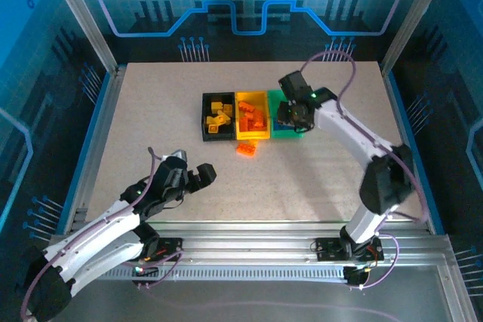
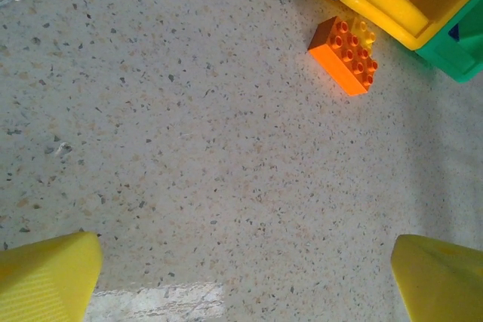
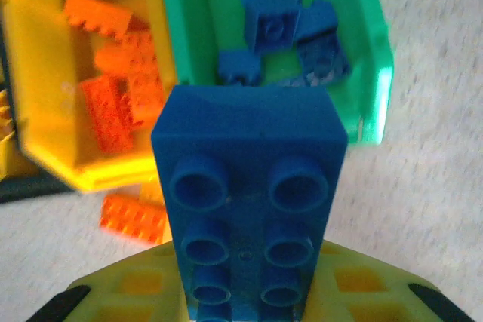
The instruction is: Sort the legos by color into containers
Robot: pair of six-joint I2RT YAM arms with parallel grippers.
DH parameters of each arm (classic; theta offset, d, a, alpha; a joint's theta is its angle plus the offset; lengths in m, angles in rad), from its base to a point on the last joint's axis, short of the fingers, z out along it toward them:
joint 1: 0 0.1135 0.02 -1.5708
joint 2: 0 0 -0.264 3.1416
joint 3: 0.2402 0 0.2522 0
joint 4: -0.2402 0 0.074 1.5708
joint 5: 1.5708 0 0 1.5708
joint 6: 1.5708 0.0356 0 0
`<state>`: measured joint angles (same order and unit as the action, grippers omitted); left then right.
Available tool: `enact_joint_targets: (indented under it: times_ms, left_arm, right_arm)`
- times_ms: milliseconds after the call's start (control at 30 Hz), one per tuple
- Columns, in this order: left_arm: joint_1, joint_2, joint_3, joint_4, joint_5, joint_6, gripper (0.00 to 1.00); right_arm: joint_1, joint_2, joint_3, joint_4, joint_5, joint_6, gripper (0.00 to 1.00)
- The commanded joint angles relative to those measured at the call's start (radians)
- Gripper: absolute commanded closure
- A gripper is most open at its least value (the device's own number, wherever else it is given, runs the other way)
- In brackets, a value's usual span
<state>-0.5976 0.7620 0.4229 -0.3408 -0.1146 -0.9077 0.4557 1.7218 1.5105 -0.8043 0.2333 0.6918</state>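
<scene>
— Starting with the left gripper (image 1: 199, 176): open or closed?
— Spread wide, nothing held. Low over the bare table (image 1: 151, 111) near the front left, with the forearm stretched out from the base and aimed toward the bins. Two yellow fingertips (image 2: 49, 280) at the bottom corners of the wrist view, speckled surface between them.
— Anything ahead of it?
— One loose orange brick (image 2: 346, 54) lying on the table, studs up, just beside the front of the yellow bin (image 1: 252, 136) and well apart from those fingertips.
— And along the row of bins?
— Black bin (image 1: 204, 117) at the left end with yellow bricks (image 1: 219, 117) inside. Yellow bin in the middle holding orange bricks (image 1: 253, 117). Green bin (image 3: 370, 58) at the right end with a few blue bricks (image 3: 275, 24) on its floor.
— Over to the right gripper (image 1: 293, 115)?
— Clamped on a blue brick (image 3: 249, 179), studs facing the wrist camera. Arm extended well forward from its base, elbow bent, wrist tipped down at the near edge of the green bin. Held brick in front of the bin's near wall, hiding part of it. Cannot tell whether touching the rim.
</scene>
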Motion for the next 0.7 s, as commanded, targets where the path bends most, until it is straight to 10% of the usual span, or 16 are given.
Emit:
enact_joint_targets:
  times_ms: [0, 167, 333, 667]
  left_arm:
    - [0.008, 0.001, 0.046, -0.045, -0.008, 0.018, 0.01]
    - [0.01, -0.004, 0.059, -0.076, -0.013, 0.016, 0.01]
    - [0.011, -0.015, 0.059, -0.085, -0.018, 0.01, 0.01]
    - [0.013, -0.018, 0.056, -0.076, -0.023, 0.02, 0.01]
  right_arm:
    - [-0.041, 0.178, 0.139, -0.049, 0.04, -0.129, 0.67]
    - [-0.056, 0.344, 0.33, -0.082, 0.07, -0.154, 0.62]
    - [-0.06, 0.376, 0.385, -0.089, 0.043, -0.163, 0.33]
    - [0.065, -0.022, -0.123, 0.272, -0.159, -0.184, 0.29]
